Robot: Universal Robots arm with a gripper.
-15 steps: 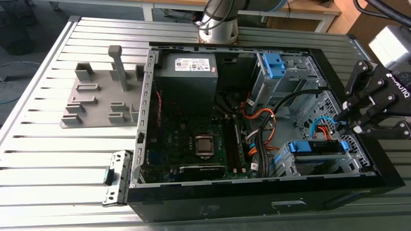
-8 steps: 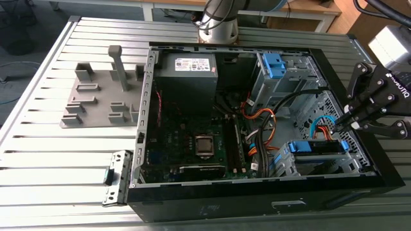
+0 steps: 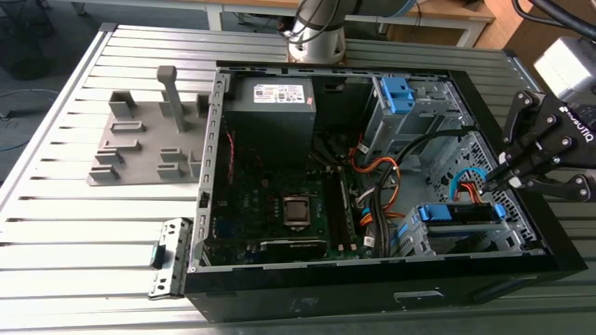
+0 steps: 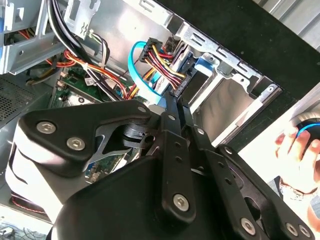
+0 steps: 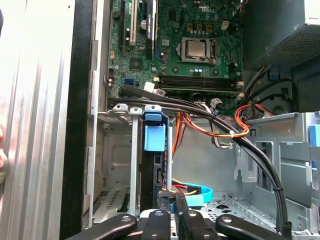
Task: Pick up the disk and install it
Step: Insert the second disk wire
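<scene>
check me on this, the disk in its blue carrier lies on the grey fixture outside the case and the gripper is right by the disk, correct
Not quite. The disk is not on the grey fixture. The exterior view shows it in its blue carrier, sitting in the drive cage inside the computer case. The gripper is indeed right by the disk.

disk [image 3: 458,213] in drive cage [image 3: 509,239] | inside case [image 3: 373,287] | gripper [image 3: 492,183] beside disk

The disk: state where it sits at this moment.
At the exterior view's right, the disk sits in the drive cage inside the computer case, close beside the tool.
</scene>
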